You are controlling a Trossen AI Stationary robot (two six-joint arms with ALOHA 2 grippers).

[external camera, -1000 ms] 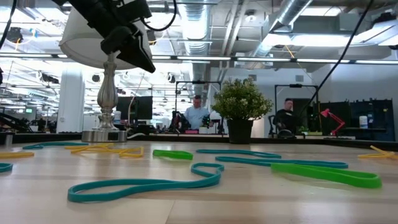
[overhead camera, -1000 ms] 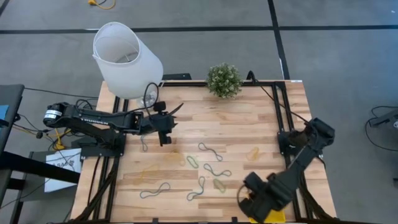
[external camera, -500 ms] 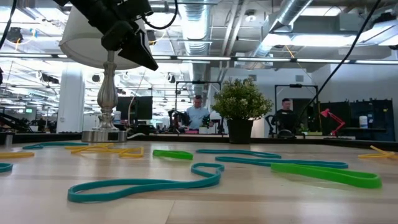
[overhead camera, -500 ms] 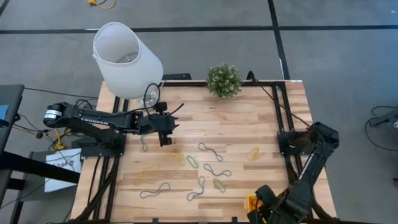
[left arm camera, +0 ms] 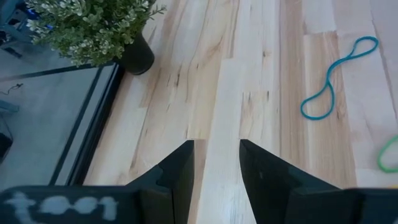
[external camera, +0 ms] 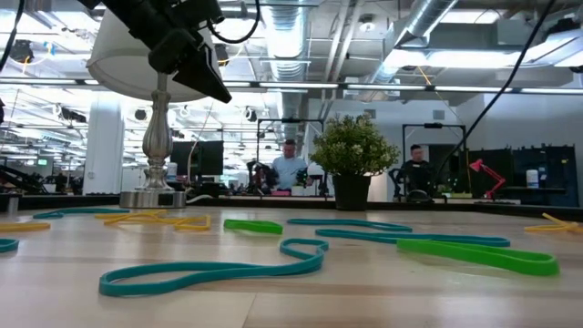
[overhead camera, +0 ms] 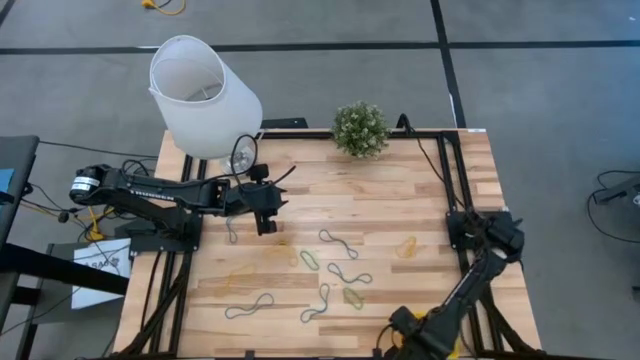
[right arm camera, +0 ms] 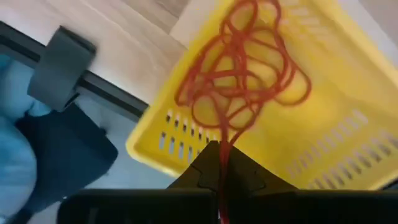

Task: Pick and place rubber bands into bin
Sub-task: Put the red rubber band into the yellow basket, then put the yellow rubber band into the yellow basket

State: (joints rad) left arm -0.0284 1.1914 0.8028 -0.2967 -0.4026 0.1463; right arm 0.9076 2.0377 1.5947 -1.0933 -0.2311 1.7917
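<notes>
red band: a red rubber band [right arm camera: 239,74] is pinched in the right gripper [right arm camera: 219,163], dangling over the yellow bin [right arm camera: 323,118].
right gripper: at the table's near right edge [overhead camera: 415,335], fingers clenched on the strand.
bin: mostly hidden under that arm from above.
step: release; best to lower until the loops rest inside the walls, then part the fingers.
left gripper: [left arm camera: 214,165] fingers apart, empty, above bare wood near the lamp [overhead camera: 205,95].
remaining bands: a teal band [left arm camera: 333,78] and others lie mid-table.
</notes>
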